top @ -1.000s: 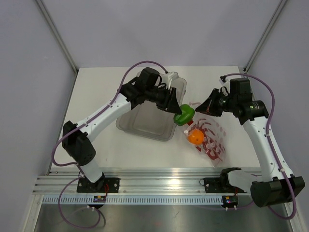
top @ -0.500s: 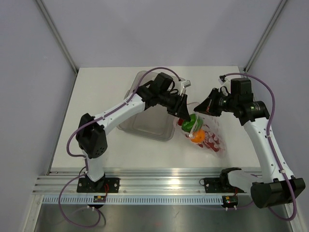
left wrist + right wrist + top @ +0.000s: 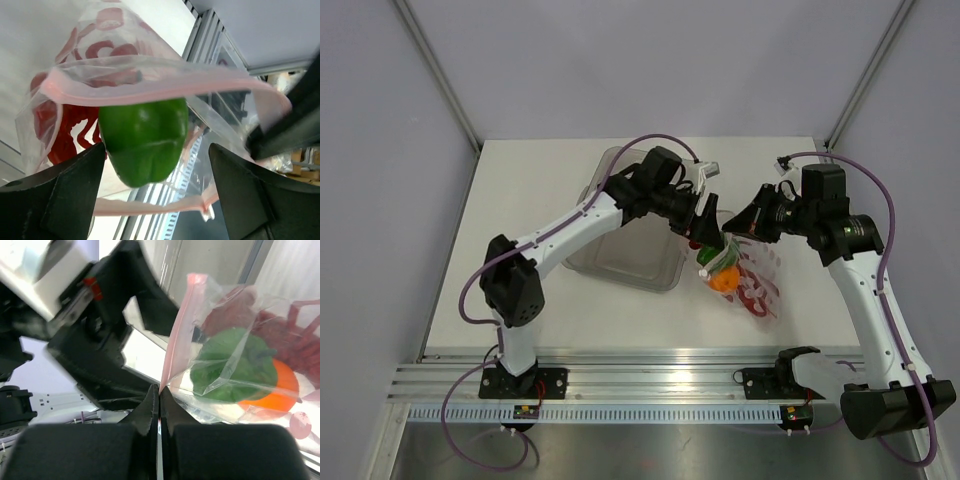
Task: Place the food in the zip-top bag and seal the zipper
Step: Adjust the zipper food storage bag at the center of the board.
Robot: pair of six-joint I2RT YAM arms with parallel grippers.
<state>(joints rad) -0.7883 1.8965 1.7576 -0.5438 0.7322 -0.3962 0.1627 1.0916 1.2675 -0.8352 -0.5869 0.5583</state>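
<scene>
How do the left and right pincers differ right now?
The left pincer stands open, wider than the glossy green bell pepper between its fingers; the right pincer is shut. The left grips nothing, while the right pinches the pink zipper strip of the floppy clear plastic bag. Both are at the bag's mouth.

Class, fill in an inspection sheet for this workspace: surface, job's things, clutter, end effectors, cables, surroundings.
Surface: white table, no spills seen.
Job's things: zip-top bag right of centre; lobster and orange fruit inside; green bell pepper in its mouth, past the zipper.
Clutter: clear rectangular tray beside the bag, under the left arm.
End effectors: left end effector open, fingers either side of the pepper; right end effector shut on the zipper.
Cables: purple cables loop along both arms.
Surroundings: pale walls, metal frame posts, aluminium rail at the near edge.
</scene>
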